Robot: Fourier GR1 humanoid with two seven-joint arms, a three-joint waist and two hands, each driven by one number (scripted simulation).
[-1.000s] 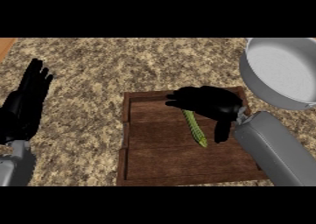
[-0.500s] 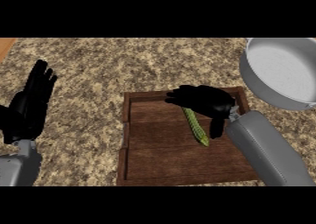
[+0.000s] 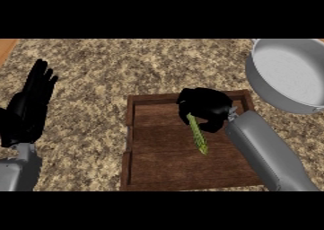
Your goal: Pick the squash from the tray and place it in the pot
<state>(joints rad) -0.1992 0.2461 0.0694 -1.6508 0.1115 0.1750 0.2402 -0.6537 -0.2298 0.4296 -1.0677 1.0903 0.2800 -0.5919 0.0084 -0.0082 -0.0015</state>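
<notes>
The left hand (image 3: 28,105) rests open, fingers straight, near the counter's left edge, unmoved. Over the wooden tray's (image 3: 143,152) far edge, the right hand (image 3: 205,108) has curled tighter round the squash (image 3: 197,134), slim, green, slanting toward the tray's centre. The pot (image 3: 290,74) sits at the counter's far right corner.

The right hand (image 3: 205,108) has closed round the squash (image 3: 197,134).

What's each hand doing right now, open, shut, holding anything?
Left hand: open, fingers up, resting at the view's left.
Right hand: curled round the top end of the squash over the tray.
</notes>
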